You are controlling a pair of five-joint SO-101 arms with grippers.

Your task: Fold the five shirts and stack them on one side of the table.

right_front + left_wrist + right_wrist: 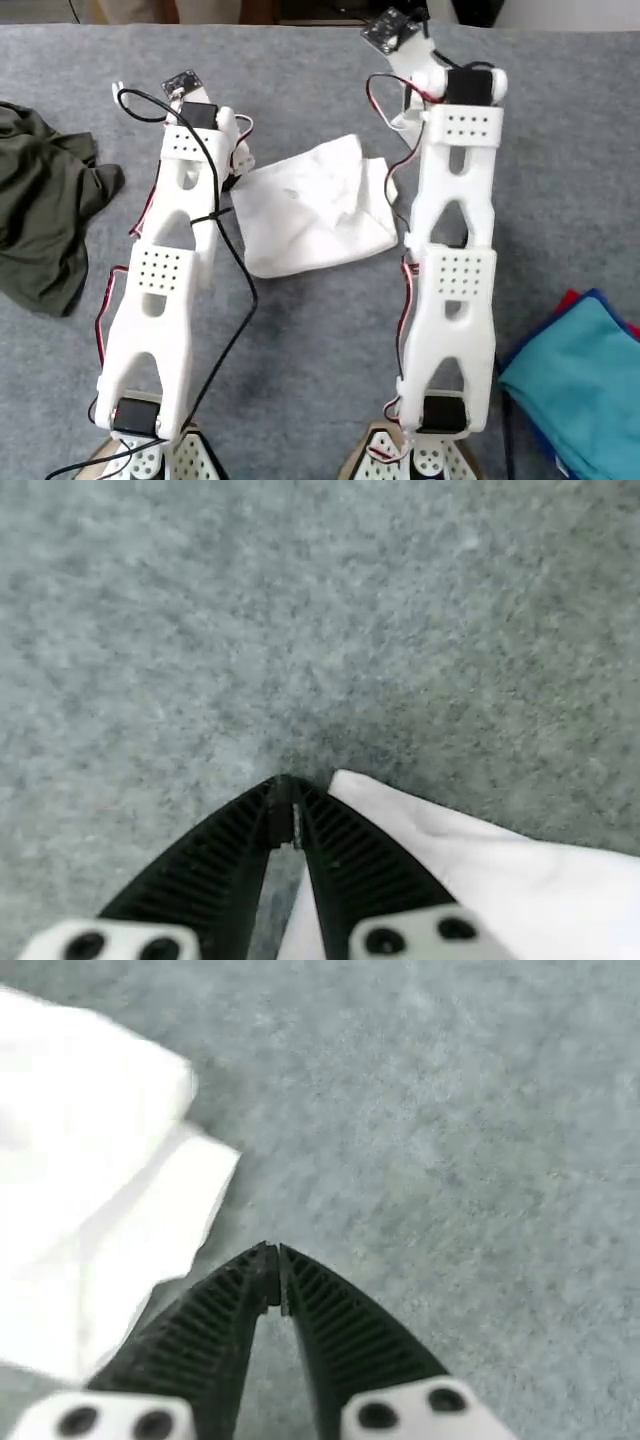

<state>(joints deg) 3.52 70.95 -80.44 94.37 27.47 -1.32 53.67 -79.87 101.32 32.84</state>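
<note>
While both my jaws are pressed together beside the white shirt point(315, 205) on the bench point(300, 350), holding nothing I can see, I might bump it and mess up the fold.

My black ribbed gripper point(273, 1260) hangs over the grey felt-like table covering point(450, 1140), its two fingers pressed together at the tips. A white folded cloth shirt point(90, 1190) lies just beside one finger, its layered edge towards me, apart from the tips.
</note>
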